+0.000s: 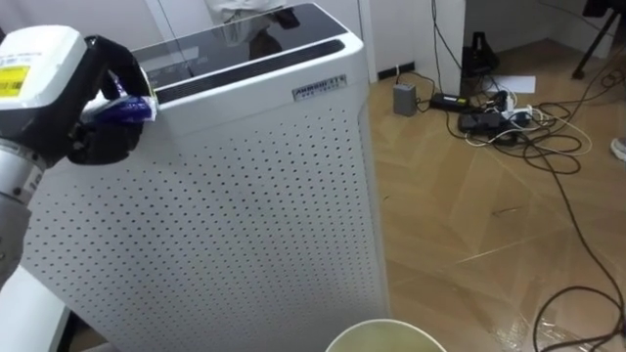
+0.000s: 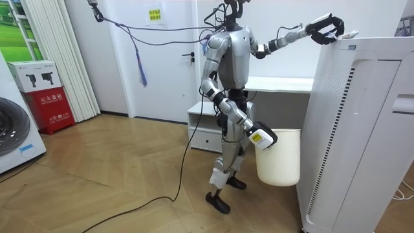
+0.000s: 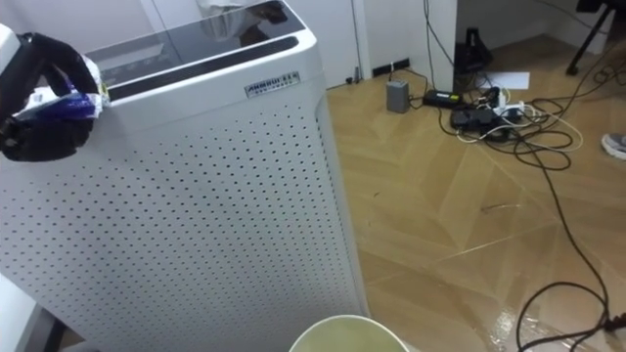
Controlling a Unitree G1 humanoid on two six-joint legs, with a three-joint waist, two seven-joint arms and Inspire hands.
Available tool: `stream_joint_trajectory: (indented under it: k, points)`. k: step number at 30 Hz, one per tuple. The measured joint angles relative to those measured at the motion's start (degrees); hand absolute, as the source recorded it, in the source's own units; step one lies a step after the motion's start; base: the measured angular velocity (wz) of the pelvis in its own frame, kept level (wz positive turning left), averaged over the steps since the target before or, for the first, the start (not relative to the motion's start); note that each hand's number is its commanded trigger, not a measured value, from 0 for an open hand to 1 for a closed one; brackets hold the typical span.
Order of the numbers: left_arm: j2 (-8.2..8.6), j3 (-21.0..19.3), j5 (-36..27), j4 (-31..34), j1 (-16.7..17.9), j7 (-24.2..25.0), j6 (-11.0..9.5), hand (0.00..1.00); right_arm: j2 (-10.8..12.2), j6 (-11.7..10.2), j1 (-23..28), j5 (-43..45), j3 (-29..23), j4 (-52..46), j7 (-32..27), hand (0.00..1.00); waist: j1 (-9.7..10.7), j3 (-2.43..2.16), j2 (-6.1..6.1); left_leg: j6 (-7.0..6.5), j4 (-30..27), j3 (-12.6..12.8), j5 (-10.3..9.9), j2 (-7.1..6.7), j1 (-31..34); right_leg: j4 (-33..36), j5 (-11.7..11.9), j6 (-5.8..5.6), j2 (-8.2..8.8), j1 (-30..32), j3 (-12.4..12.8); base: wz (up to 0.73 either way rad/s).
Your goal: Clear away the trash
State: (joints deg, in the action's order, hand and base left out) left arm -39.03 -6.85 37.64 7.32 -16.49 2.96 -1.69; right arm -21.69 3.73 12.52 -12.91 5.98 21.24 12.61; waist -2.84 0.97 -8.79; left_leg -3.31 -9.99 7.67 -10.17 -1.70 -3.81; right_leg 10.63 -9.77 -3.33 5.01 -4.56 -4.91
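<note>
A blue and white crumpled wrapper [image 1: 127, 106] is pinched in my left hand [image 1: 93, 117], raised over the near left corner of a tall white perforated air purifier [image 1: 245, 196]. In the room view that hand [image 2: 323, 29] reaches to the purifier's top [image 2: 381, 45] with the wrapper [image 2: 343, 33] sticking out. A white crumpled scrap [image 1: 240, 10] lies at the far end of the dark glossy top. My right hand [image 2: 262, 137] is low at my side against the rim of a cream waste bin [image 2: 279, 158], which hangs off the floor; its fingers are hidden. The bin's rim [image 1: 383, 332] shows at the bottom edge.
I stand close beside the purifier, a white desk [image 2: 278, 84] behind me. On the wooden floor to the right lie a tangle of cables and a power strip [image 1: 499, 117] and a grey adapter [image 1: 405, 98]. A washing machine [image 2: 13, 136] and a red box [image 2: 48, 107] stand far off.
</note>
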Motion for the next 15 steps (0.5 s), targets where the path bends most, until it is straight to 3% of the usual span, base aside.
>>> stream_joint_trajectory:
  k: [5, 8, 15]
  points:
    - [0.29, -0.84, -6.21, 4.03, 0.53, -0.11, 0.15, 1.00, 0.03, -0.13, -0.23, -0.09, -0.02, 0.00, 0.21, 1.00, -0.57, -0.23, 0.40, -0.01, -0.20, -0.40, 0.00, 0.02, 0.79, -0.03, 0.01, 0.01, 0.09, 0.30, -0.38, 0.07]
    - [1.05, -0.88, -16.43, 8.53, 1.37, 0.44, -0.92, 1.00, 0.96, -0.13, -0.22, -0.68, -0.01, -0.06, 0.18, 1.00, -0.59, -0.37, 1.34, -0.01, -0.39, -0.75, 0.00, 0.06, 1.08, -0.03, 0.02, 0.02, 0.10, 0.28, -0.72, 0.07]
    - [8.18, 0.75, -37.13, 16.51, 2.95, 3.48, -2.33, 1.00, 2.25, -1.27, -0.22, -0.55, 1.47, -0.09, 0.14, 1.00, -0.45, -0.34, 1.56, -0.01, -0.41, -1.24, 0.00, 0.04, 1.02, -0.02, 0.03, 0.02, 0.17, 0.11, -1.39, 0.02]
